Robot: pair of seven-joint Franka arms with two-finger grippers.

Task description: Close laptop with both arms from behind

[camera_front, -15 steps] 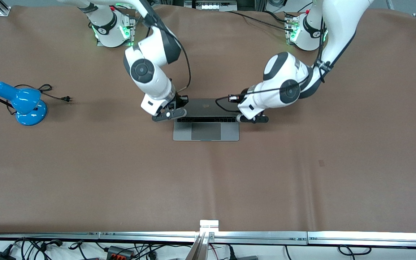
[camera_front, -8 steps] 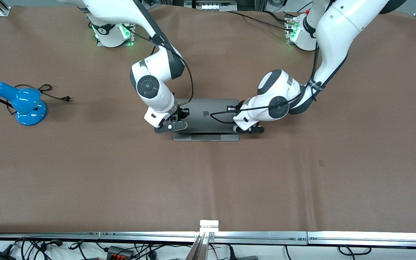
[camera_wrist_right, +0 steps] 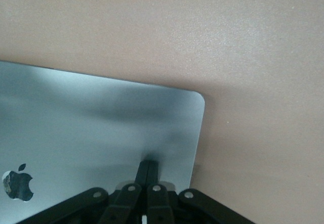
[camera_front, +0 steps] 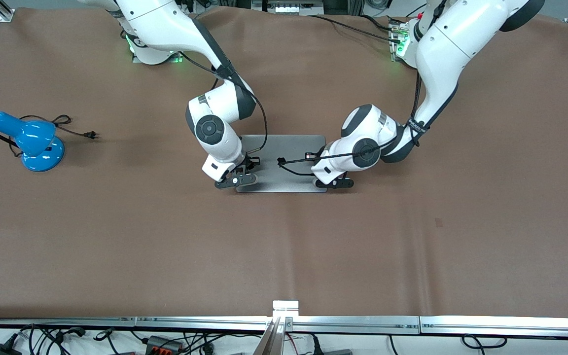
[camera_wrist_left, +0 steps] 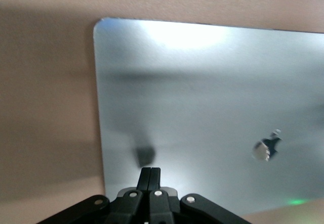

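Observation:
The grey laptop lies in the middle of the table with its lid down flat; keyboard and trackpad are hidden. My left gripper is shut, its tips at the lid's corner nearest the front camera, toward the left arm's end. My right gripper is shut, its tips on the lid's other front corner. The left wrist view shows the lid, its logo and my shut left gripper right at it. The right wrist view shows the lid, the logo and my shut right gripper touching the lid.
A blue desk lamp with a loose black cord and plug lies toward the right arm's end of the brown table. A metal rail runs along the table edge nearest the front camera.
Both grippers moved toward the front camera and lower with the lid. The lid went from partly raised to flat, and it now covers the keyboard and trackpad.

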